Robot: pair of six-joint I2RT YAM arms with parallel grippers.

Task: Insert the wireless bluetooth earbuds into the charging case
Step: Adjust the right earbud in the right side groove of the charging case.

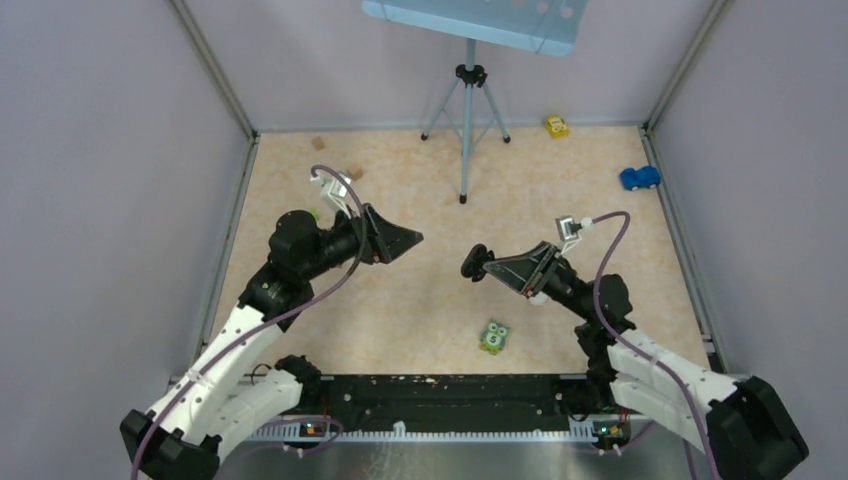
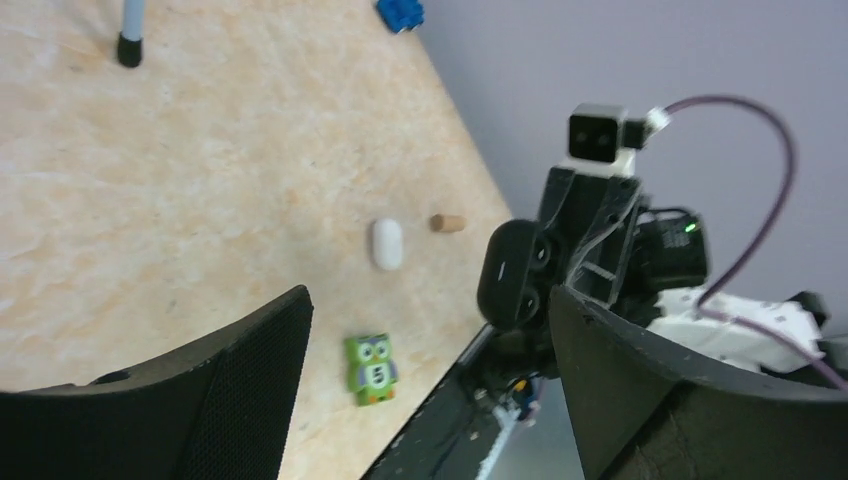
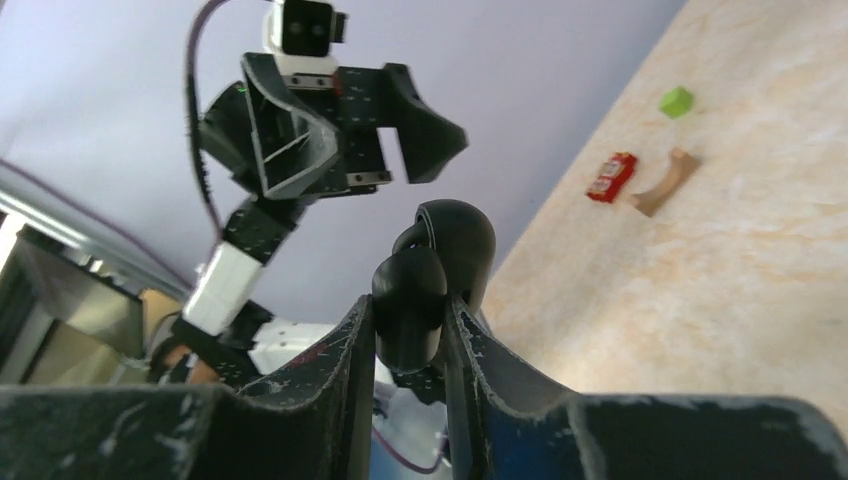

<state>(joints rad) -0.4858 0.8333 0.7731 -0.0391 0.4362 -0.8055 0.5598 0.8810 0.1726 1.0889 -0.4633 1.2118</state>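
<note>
The only legible writing is a dark 5 on a white disc on the belly of the green owl block [image 2: 372, 368], which lies flat on the tan table [image 1: 420, 300] near the rail that carries the arms. A red block [image 3: 611, 176] carries pale print too small to read. Beside it lie a curved wooden arch [image 3: 665, 182] and a green cube [image 3: 677, 101]. The black charging case [image 3: 408, 300] shows no name, only 1 short pale bar on its shell in the left wrist view.

That case is glossy, rounded and pebble-like, with its lid hinged open behind the body. The right gripper [image 1: 488, 266] is clamped on it, 1 finger pressed to each side. It holds the case in the air above the middle of the table, between the 2 arms, turned toward the left arm. 2 round shapes show on its open face (blurred, so whether they are earbuds or bare sockets cannot be told).

The left gripper [image 2: 430, 295] faces the case with its fingers spread wide apart, gripping nothing. On the table a white pebble-shaped case [image 2: 387, 243] lies flat, near a small cork-coloured cylinder [image 2: 447, 223]. Farther back stand a tripod [image 1: 467, 100], a yellow toy car [image 1: 556, 126] and a blue toy car [image 1: 640, 178].
</note>
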